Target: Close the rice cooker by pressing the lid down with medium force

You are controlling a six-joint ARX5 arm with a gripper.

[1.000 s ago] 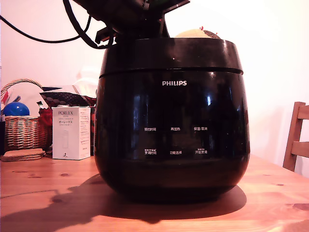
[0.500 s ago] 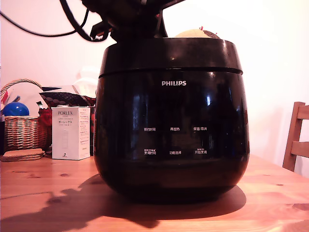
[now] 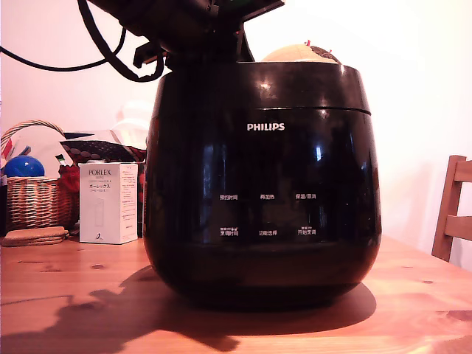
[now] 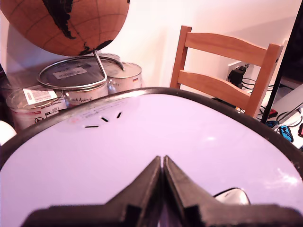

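Observation:
The rice cooker (image 3: 262, 184), large and glossy black with white PHILIPS lettering, stands on the wooden table (image 3: 413, 310) and fills the middle of the exterior view. Its lid (image 3: 258, 85) is down on the body, with only a thin seam showing toward the exterior view's right. In the wrist view the lid's top (image 4: 156, 137) is a glossy pale surface with small vent slots. My gripper (image 4: 162, 161) is shut, its two fingers pressed together with nothing between them, tips resting on the lid top. In the exterior view the arm (image 3: 199, 29) sits dark above the lid's left part.
A white PORLEX box (image 3: 108, 203), a wicker basket (image 3: 33, 199) with a blue ball (image 3: 23, 166) and cork coasters (image 3: 33, 236) stand left of the cooker. A wooden chair (image 3: 453, 214) is at the right. Behind the cooker are a globe (image 4: 66, 23), labelled tins (image 4: 80, 80) and the chair (image 4: 222, 66).
The lid has sunk slightly: the seam under it, plain across the front earlier, has nearly closed on the exterior view's left. The arm and its cable shifted a little above the lid.

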